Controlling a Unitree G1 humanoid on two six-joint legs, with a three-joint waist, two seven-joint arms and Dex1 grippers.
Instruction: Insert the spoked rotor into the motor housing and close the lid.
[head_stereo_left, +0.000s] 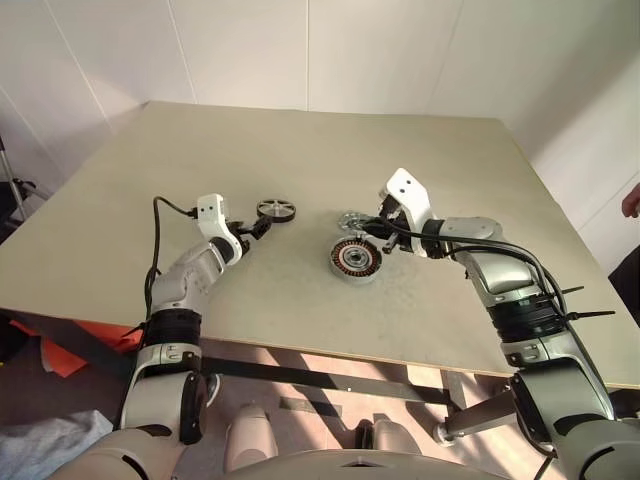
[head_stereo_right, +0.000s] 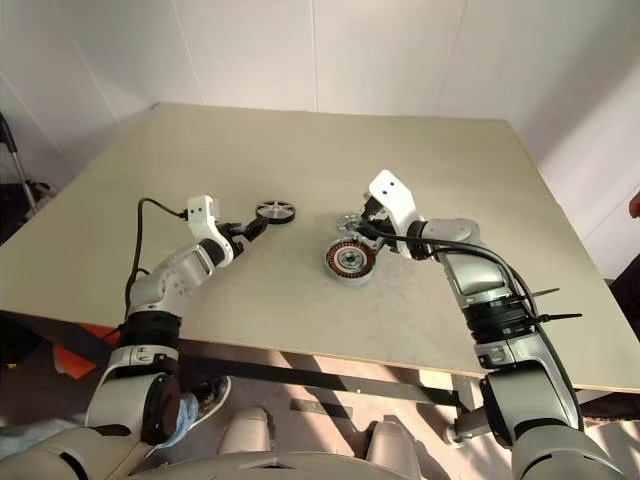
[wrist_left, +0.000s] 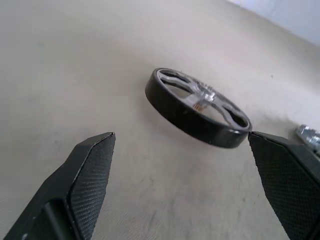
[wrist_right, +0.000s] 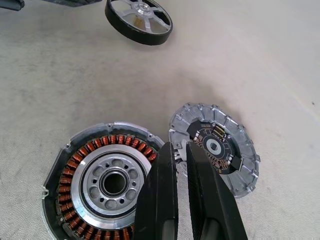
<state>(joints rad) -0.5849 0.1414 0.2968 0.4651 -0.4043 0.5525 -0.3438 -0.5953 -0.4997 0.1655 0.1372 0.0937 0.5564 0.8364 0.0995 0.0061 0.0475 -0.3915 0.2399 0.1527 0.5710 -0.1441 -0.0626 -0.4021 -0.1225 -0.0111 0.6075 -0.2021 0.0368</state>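
1. Worktop (head_stereo_left: 300, 150): a plain beige board with three round motor parts near its middle.
2. Spoked rotor (head_stereo_left: 275, 209): a flat wheel with a black rim and silver spokes, lying flat on the worktop, left of the other two parts and apart from them.
3. Motor housing (head_stereo_left: 355, 259): the thickest ring, with copper-orange windings around a silver centre, lying flat and open-side up, nearer than the rotor and to its right.
4. Lid (wrist_right: 215, 147): a grey metal disc with a notched edge and a dark circuit board at its centre, held tilted in the right gripper, just beyond the housing; from the right wrist view their rims look almost touching, though I cannot tell whether they meet.
5. Left gripper (head_stereo_left: 262, 228): released, its two black fingers (wrist_left: 87, 175) spread wide and empty. It points at the rotor from the near left, the tips low over the worktop; in the left wrist view one fingertip sits right at the rotor's rim, but I cannot tell whether it touches.
6. Right gripper (wrist_right: 179, 150): clenched, the two fingers nearly together with the lid's edge pinched between them. It hangs just beyond the housing, reaching in from the right and pointing down and to the left.
7. Housing's centre is vacant, with rotor and lid both outside it.
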